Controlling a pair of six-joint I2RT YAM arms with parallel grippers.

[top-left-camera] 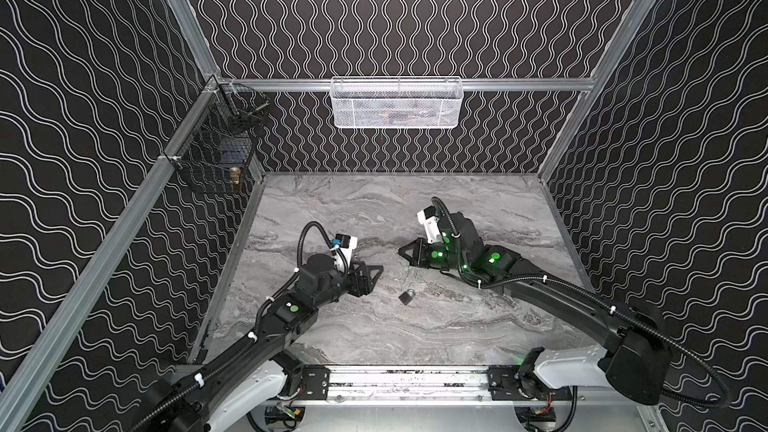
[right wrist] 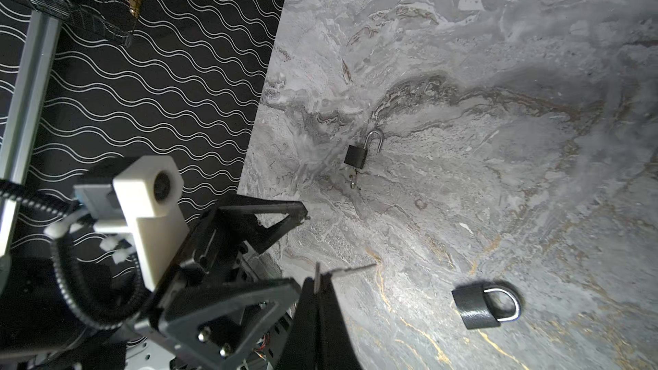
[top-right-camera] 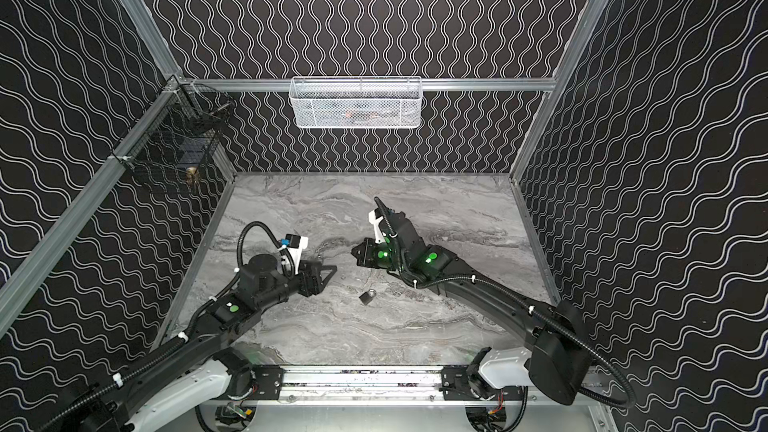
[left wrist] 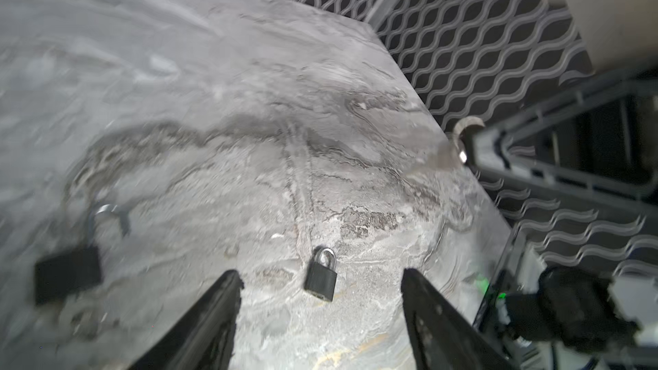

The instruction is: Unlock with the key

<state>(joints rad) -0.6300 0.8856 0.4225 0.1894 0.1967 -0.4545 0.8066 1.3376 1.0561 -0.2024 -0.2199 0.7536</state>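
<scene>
In both top views my left gripper point(top-left-camera: 376, 278) point(top-right-camera: 330, 278) reaches in from the left over the marble tabletop point(top-left-camera: 478, 209). My right gripper point(top-left-camera: 401, 249) point(top-right-camera: 353, 250) points back at it from the right, and the two tips are near each other but apart. A shut padlock point(top-left-camera: 406, 297) point(top-right-camera: 367, 297) lies flat on the marble toward the front of that gap, touched by neither gripper.

In the left wrist view my left fingers point(left wrist: 210, 315) stand wide apart and hold nothing. The shut padlock point(left wrist: 320, 281) shows between the two tips, lying on the marble, and neither finger touches it. Off to one side is an open padlock point(left wrist: 67, 272), blurred, with its shackle swung free. My right gripper point(left wrist: 463, 153) shows a glint of bright metal at its tip.

In the right wrist view my right jaws are pressed together on a key point(right wrist: 352, 268), and its thin blade sticks out past the tips. The open padlock point(right wrist: 356, 156) lies well ahead on the marble with a small ring just beside its body. The shut padlock point(right wrist: 473, 309) lies nearer. My left gripper point(right wrist: 301, 249) is spread wide and empty.
</scene>
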